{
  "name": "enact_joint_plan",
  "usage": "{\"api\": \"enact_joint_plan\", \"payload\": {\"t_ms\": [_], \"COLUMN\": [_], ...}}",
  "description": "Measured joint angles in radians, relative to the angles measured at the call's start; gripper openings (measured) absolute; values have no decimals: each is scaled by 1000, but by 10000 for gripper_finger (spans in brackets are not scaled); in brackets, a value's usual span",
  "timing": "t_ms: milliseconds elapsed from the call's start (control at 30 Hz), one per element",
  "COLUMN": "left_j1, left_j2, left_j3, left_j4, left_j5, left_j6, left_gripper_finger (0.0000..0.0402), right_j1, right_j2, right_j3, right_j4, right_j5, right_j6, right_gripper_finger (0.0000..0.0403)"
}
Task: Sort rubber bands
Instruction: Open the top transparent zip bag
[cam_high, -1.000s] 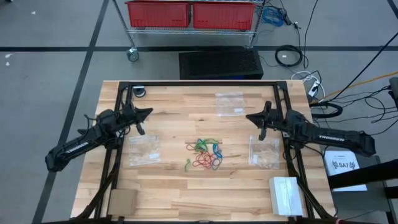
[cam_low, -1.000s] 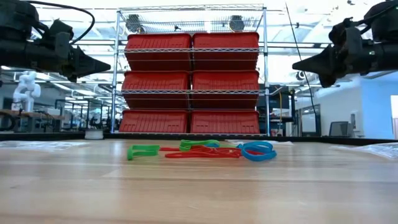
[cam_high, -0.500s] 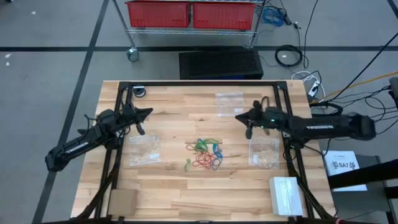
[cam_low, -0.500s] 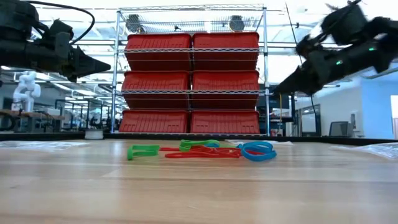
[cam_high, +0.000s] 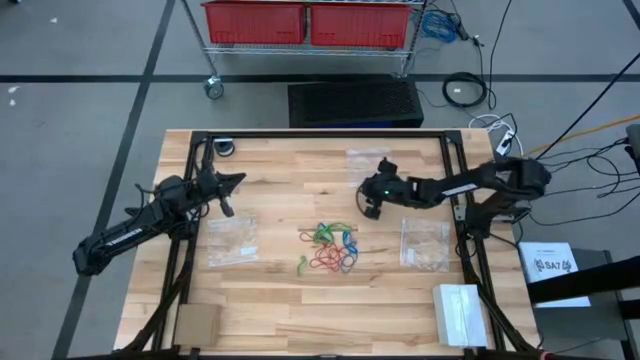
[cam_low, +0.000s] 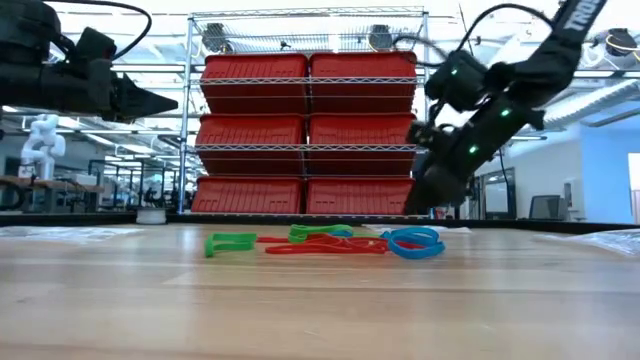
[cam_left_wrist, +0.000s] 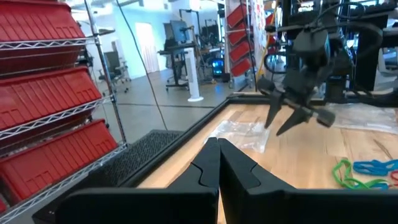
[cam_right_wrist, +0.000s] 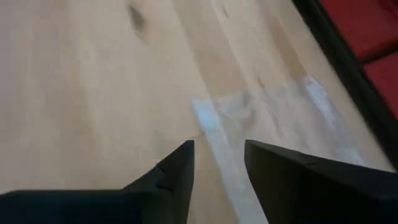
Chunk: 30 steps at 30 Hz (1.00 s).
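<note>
1. The left gripper (cam_high: 237, 180) has not moved; it waits well left of the rubber bands (cam_high: 330, 248), fingers pressed together.
2. The rubber bands lie untouched mid-table (cam_high: 290, 310).
3. The right gripper (cam_high: 368, 196) has swung in to the far clear bag, fingers parting, empty: the first pick looks imminent.

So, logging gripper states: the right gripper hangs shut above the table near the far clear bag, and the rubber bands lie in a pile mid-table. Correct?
Not quite: the right gripper is open, its fingers spread apart, as the left wrist view shows. It does hang near the far clear bag, and the rubber bands lie piled mid-table.
</note>
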Motion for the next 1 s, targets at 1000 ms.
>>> {"api": "enact_joint_plan", "payload": {"t_ms": [1000], "left_j1": [0], "left_j2": [0], "left_j3": [0], "left_j4": [79], "left_j5": [180], "left_j6": [-21], "left_gripper_finger": [2], "right_j1": [3], "right_j2": [142], "right_j3": [248], "right_j4": [-361], "right_j5": [-53], "right_j6": [17], "right_gripper_finger": [2]}}
